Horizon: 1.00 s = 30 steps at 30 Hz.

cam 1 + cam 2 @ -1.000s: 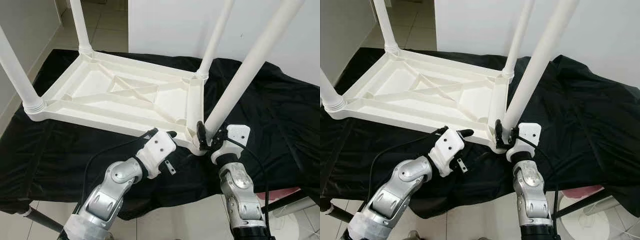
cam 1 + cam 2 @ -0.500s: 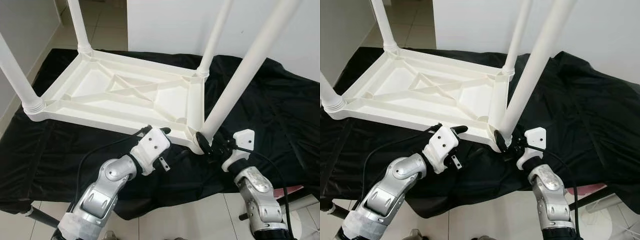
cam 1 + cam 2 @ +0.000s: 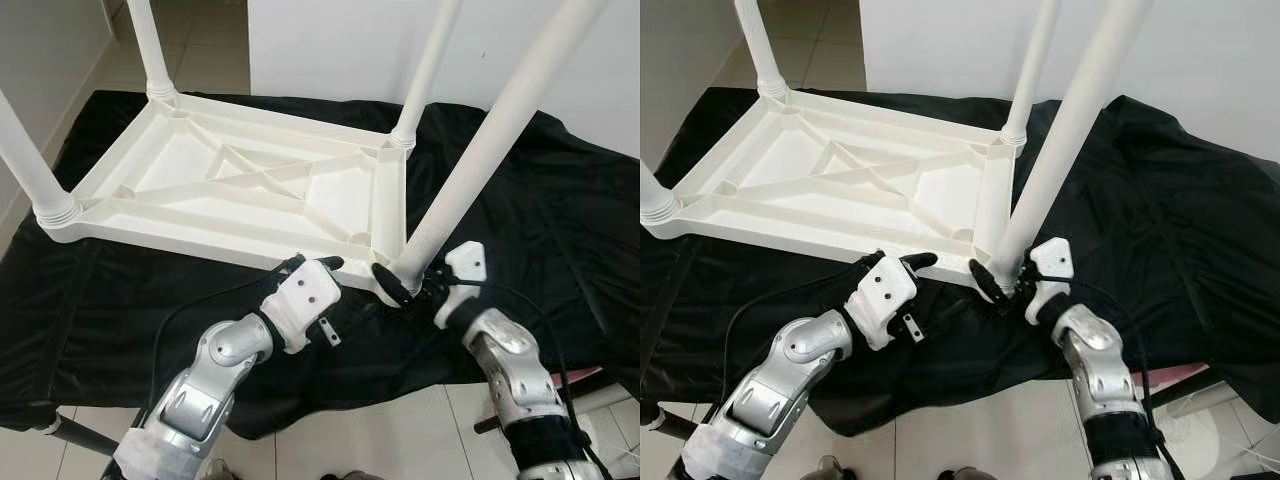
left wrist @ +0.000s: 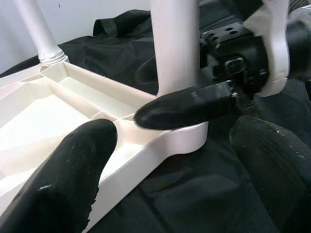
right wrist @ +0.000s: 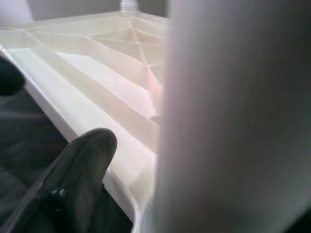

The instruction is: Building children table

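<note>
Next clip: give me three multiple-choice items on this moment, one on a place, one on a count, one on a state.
1. Where is the right gripper?
A. At the base of the near right leg
B. On the far left leg
C. Hanging below the cloth

2. How many legs stand on the table frame?
A. Two
B. Three
C. Four

3. How does the table lie?
A. Upright on its legs
B. Upside down on the black cloth
C. On its side

Answers: 1 A, its fingers flank the near right leg at the socket. 2 C, one white leg rises from each corner. 3 B, the ribbed underside faces up on the black cloth. The left gripper rests at the frame's near edge.
</note>
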Motion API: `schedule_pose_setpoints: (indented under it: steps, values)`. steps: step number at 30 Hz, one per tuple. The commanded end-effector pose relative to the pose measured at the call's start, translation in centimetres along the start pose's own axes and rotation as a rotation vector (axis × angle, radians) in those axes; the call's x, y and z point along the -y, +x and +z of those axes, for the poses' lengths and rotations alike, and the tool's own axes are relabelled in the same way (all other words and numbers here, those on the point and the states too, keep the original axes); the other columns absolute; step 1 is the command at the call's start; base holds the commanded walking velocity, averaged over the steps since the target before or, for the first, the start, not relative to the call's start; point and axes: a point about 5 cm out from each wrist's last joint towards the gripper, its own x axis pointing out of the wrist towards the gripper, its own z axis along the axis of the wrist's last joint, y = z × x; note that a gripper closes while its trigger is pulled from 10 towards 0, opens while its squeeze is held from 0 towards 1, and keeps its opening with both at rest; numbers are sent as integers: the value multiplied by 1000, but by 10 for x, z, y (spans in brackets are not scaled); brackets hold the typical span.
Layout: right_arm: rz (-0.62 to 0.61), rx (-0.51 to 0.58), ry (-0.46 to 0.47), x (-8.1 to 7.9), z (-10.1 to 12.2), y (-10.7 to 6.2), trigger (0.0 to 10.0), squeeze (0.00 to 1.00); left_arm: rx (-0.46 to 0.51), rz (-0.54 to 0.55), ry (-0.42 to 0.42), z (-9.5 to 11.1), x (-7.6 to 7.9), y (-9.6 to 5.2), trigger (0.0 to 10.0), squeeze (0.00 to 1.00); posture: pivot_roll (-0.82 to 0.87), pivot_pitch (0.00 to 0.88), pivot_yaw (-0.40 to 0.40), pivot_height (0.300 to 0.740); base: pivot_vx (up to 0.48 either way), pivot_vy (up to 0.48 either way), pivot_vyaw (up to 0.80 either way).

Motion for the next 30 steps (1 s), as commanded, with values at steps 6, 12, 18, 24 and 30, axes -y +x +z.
schedule_pose_setpoints:
  steps: [6, 12, 18, 24, 30]
  values:
    - [27, -24, -27, 4, -4, 4, 1804, 0, 8, -26, 12, 1, 2, 3, 10000, 0, 7, 101, -115, 740, 0, 0, 0]
    - [38, -46, -38, 8, -8, 2, 0, 0, 3, -20, 7, -1, 5, 0, 10000, 0, 3, 99, -125, 740, 0, 0, 0]
    - [-18, -31, -16, 11, -7, -2, 10000, 0, 4, -26, 9, -2, 6, 2, 10000, 0, -7, 100, -125, 740, 0, 0, 0]
    - [-109, -39, -30, 11, -7, -6, 10000, 0, -5, -31, 15, -5, 4, 1, 10000, 0, -20, 100, -109, 740, 0, 0, 0]
    - [-222, -44, -16, 6, -10, -10, 10000, 0, -5, -54, 13, -5, 8, 3, 10000, 0, -31, 98, -86, 740, 0, 0, 0]
